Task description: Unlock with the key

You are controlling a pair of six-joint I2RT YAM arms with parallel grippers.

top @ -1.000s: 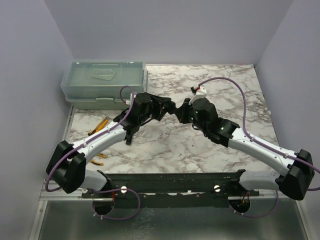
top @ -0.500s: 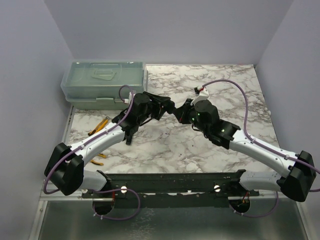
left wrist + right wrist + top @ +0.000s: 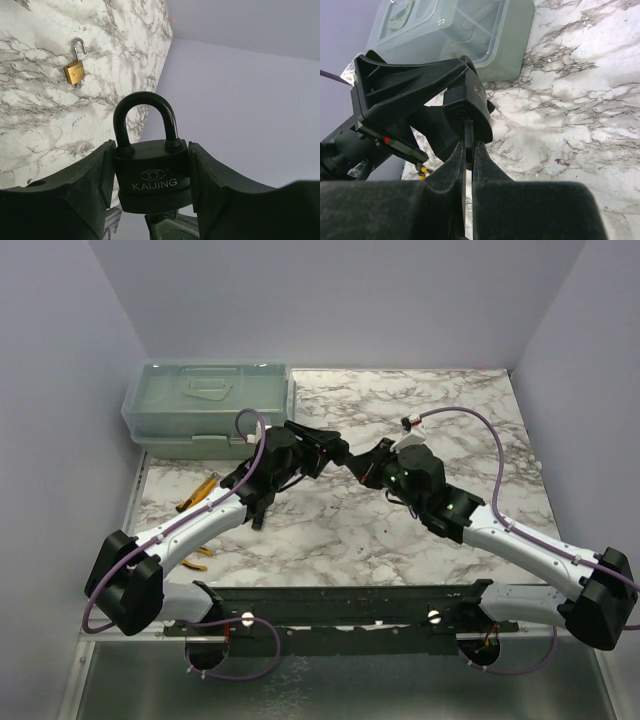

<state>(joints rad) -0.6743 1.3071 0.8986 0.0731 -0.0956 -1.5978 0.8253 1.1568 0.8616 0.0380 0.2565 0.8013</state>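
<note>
My left gripper is shut on a black KAIJING padlock, its shackle closed and pointing sideways, held in the air over the table. My right gripper is shut on the key, whose black head sits between the fingertips with its blade in the keyhole at the padlock's base. In the top view the two grippers meet at mid table, left gripper and right gripper; the key is too small to see there.
A small brass padlock with its shackle open lies on the marble table. A pale green plastic box stands at the back left. Yellow-handled pliers lie at the left under the left arm.
The right arm has swung a little right and down at the wrist while its gripper stays at the padlock. The left arm's elbow has dropped slightly. Both grippers keep their hold.
</note>
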